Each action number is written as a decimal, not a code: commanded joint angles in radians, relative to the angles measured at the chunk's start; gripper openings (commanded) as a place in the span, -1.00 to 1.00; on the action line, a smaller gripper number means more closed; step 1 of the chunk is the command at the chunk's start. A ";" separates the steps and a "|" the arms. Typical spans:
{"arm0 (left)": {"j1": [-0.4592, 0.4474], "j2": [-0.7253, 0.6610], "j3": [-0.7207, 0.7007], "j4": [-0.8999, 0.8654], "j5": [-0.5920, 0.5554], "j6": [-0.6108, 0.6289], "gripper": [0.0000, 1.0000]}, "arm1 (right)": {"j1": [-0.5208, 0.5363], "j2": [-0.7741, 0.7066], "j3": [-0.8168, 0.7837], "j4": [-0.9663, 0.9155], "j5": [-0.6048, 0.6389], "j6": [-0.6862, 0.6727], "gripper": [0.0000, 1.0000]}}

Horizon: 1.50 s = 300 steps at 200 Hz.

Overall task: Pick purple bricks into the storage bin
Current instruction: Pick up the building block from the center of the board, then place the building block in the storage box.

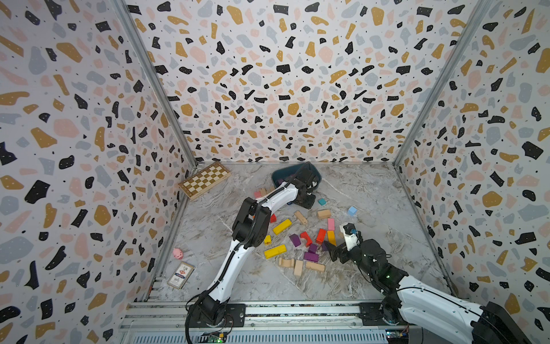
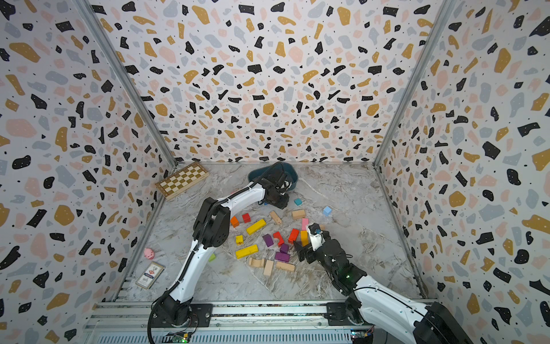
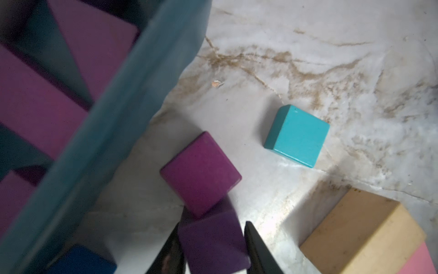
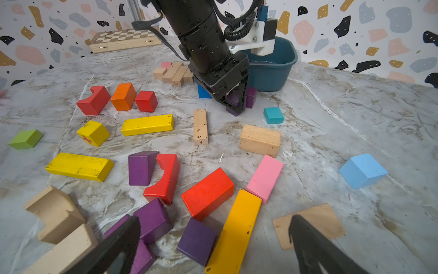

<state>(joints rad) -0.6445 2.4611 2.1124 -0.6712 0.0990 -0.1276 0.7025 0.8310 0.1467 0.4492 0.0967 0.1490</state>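
Left wrist view: the left gripper [image 3: 213, 224] is clenched on one dark purple brick [image 3: 213, 246], with a black finger [image 3: 259, 249] against each side, low over the marble table [image 3: 331, 71]. A second purple brick [image 3: 201, 173] sits right against the gripped one, toward the storage bin [image 3: 106, 130]. Both bricks lie outside the bin, just beside its near wall. At least three more purple bricks [image 3: 35, 102] show inside the bin. Close around the gripper are one teal cube [image 3: 296, 135] to the right, one dark blue block [image 3: 80, 261] against the bin wall, and one plain wooden block [image 3: 355, 237]. In both top views the bin [image 1: 278, 178] stands at the far middle of the table.

Right wrist view: the right gripper [image 4: 214, 219] hangs released, fingers spread wide, over the near-right cluster. Four purple pieces lie there:
- an upright purple block [image 4: 141, 168] touching one red arch [image 4: 163, 178]
- a purple bar [image 4: 154, 220]
- a purple cube [image 4: 196, 239]
- a purple piece [image 4: 141, 258] partly behind a finger

That makes six purple bricks outside the bin. Farther out lie two long yellow bars [image 4: 147, 124], one pink bar [image 4: 265, 178] and one light blue cube [image 4: 362, 170]. One chessboard [image 4: 123, 39] lies at the far left.
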 commanded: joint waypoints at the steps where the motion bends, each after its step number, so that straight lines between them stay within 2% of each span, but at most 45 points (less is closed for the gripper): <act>1: -0.004 0.012 0.029 -0.009 -0.012 0.001 -0.35 | 0.005 -0.003 0.000 0.014 -0.002 -0.006 1.00; 51: -0.004 -0.019 0.014 -0.031 -0.028 0.019 -0.85 | 0.005 -0.004 0.000 0.016 -0.002 -0.007 1.00; 73: -0.004 -0.076 -0.029 -0.034 -0.028 0.035 -0.96 | 0.005 -0.003 -0.001 0.017 -0.003 -0.006 1.00; 114: -0.004 -0.201 -0.089 -0.032 -0.037 0.081 -1.00 | 0.007 -0.001 -0.001 0.018 -0.002 -0.009 1.00; 155: -0.004 -0.243 -0.026 -0.053 -0.047 0.135 -1.00 | 0.007 -0.001 0.000 0.019 -0.002 -0.008 1.00; 206: -0.001 -0.125 0.239 -0.167 -0.107 0.228 -1.00 | 0.008 -0.010 -0.004 0.017 0.002 -0.008 1.00; 232: 0.017 -0.070 0.339 -0.170 -0.106 0.248 -1.00 | 0.008 -0.011 -0.004 0.017 0.003 -0.008 1.00; 271: 0.054 0.001 0.428 -0.169 -0.078 0.255 -1.00 | 0.007 -0.009 -0.003 0.016 0.002 -0.009 1.00; 300: 0.075 0.028 0.434 -0.149 -0.073 0.260 -1.00 | 0.007 -0.004 -0.001 0.017 0.002 -0.009 1.00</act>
<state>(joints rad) -0.5900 2.4714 2.5145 -0.8276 0.0170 0.1146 0.7071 0.8310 0.1467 0.4496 0.0971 0.1490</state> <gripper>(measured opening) 0.290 0.993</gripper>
